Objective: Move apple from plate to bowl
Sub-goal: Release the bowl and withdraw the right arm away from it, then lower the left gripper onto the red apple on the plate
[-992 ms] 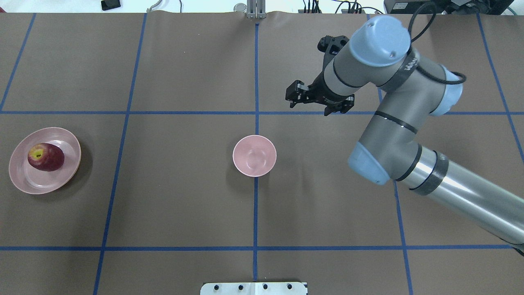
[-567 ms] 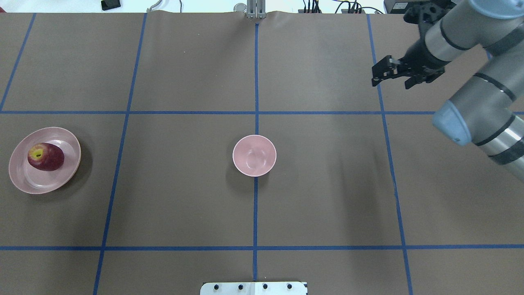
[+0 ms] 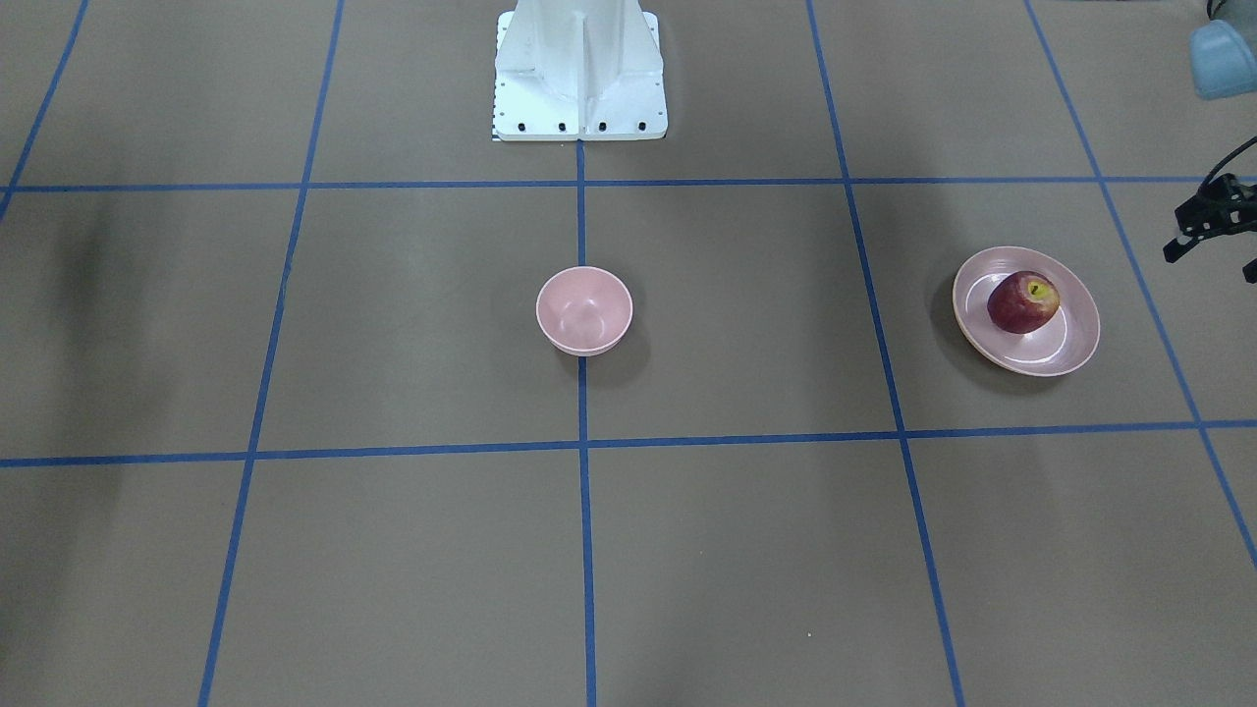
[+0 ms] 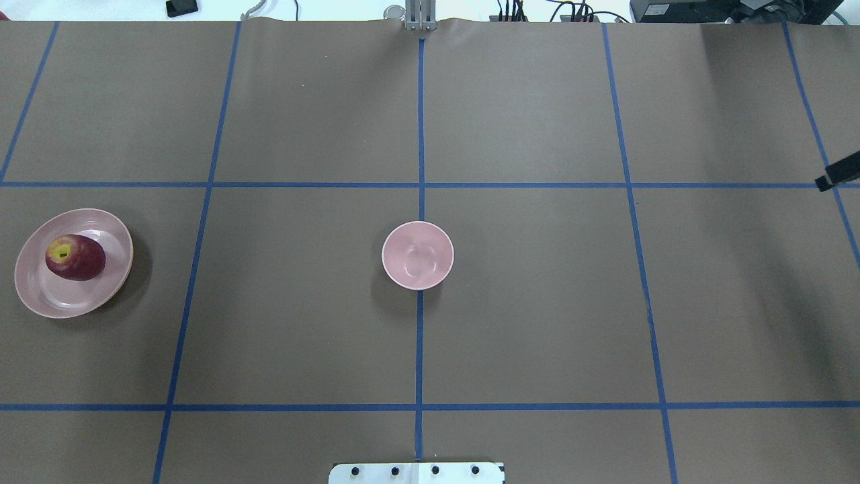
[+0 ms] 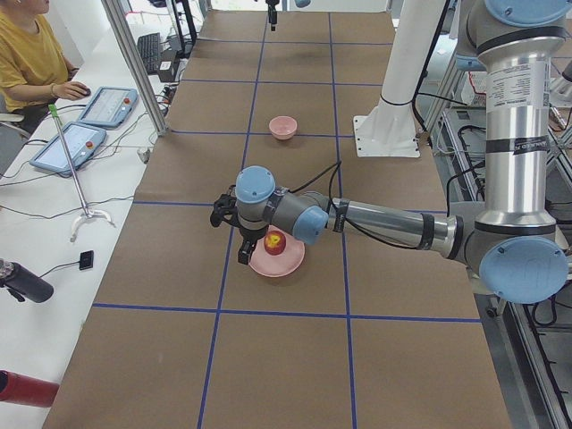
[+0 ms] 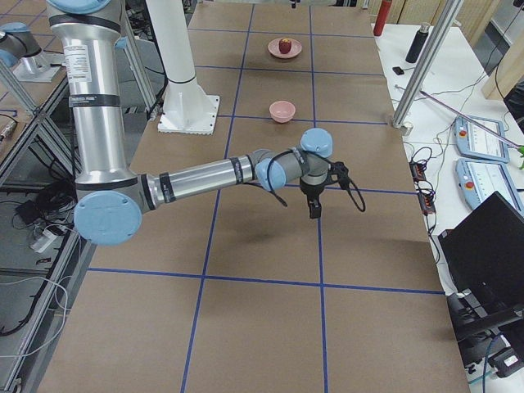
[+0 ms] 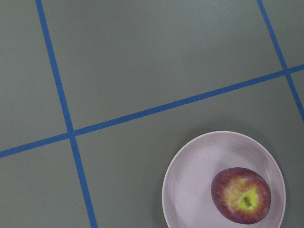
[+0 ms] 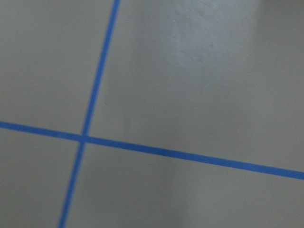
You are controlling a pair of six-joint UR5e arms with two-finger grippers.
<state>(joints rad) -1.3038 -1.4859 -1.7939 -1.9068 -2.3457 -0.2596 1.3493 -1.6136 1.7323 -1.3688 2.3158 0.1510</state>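
Note:
The dark-red apple [image 4: 75, 257] lies on the pale-pink plate [image 4: 40, 296] at the table's left; both also show in the left wrist view, the apple [image 7: 241, 194] on the plate [image 7: 190, 185]. The small pink bowl [image 4: 418, 255] stands empty at the table's middle. My left gripper [image 3: 1210, 257] hovers beside the plate on its outer side, fingers apart, and holds nothing. Of my right gripper only one finger [image 4: 838, 175] shows at the overhead view's right edge. In the exterior right view the right gripper [image 6: 313, 205] points down, far from the bowl; I cannot tell whether it is open.
The brown table cover carries a grid of blue tape lines. The white robot base [image 3: 579, 79] stands at the table's near-robot edge. An operator [image 5: 27, 54] sits beside the table with control tablets [image 5: 85, 125].
My right arm has swung right, from behind the bowl to almost out of the overhead view. The apple, plate and bowl have not moved.

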